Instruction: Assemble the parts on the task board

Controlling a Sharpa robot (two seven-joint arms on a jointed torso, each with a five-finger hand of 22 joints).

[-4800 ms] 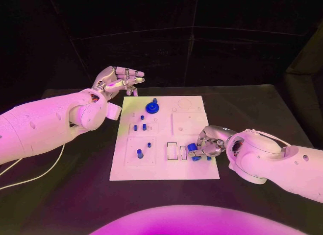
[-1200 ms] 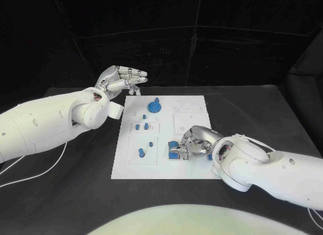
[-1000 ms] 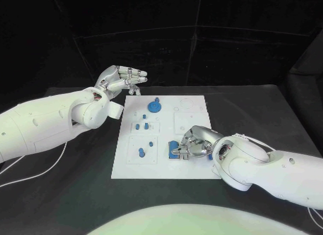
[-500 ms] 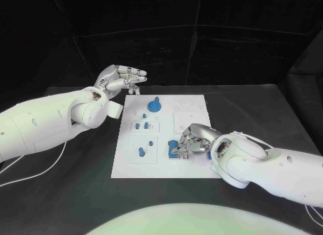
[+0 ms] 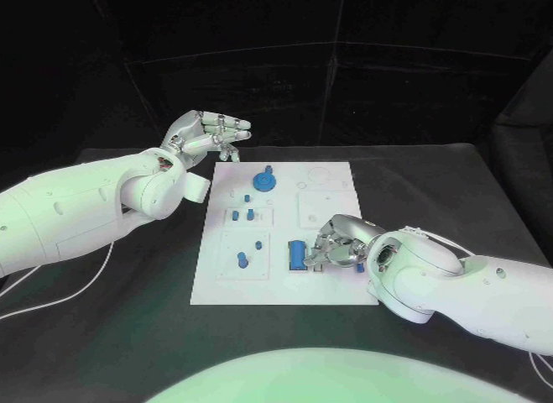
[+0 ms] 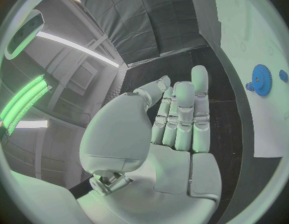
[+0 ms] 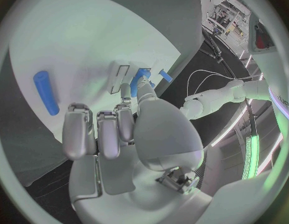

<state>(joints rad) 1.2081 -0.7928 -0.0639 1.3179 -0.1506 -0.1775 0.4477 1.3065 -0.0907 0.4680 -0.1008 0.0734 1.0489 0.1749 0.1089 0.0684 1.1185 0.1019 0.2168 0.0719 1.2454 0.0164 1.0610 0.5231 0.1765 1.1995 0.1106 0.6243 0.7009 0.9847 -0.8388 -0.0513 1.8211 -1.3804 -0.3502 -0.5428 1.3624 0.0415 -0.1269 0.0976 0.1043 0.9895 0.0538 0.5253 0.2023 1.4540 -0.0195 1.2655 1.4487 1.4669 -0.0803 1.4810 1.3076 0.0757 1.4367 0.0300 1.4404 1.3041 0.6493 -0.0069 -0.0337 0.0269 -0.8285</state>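
We are finding the right hand (image 5: 334, 245) empty over the task board (image 5: 276, 285), just clear of a blue part in its slot; the left hand (image 5: 207, 134), curled, is idling beyond it.

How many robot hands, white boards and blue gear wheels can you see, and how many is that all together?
Robot hands: 2 (left hand, right hand)
White task board: 1
Blue gear: 1
Total: 4
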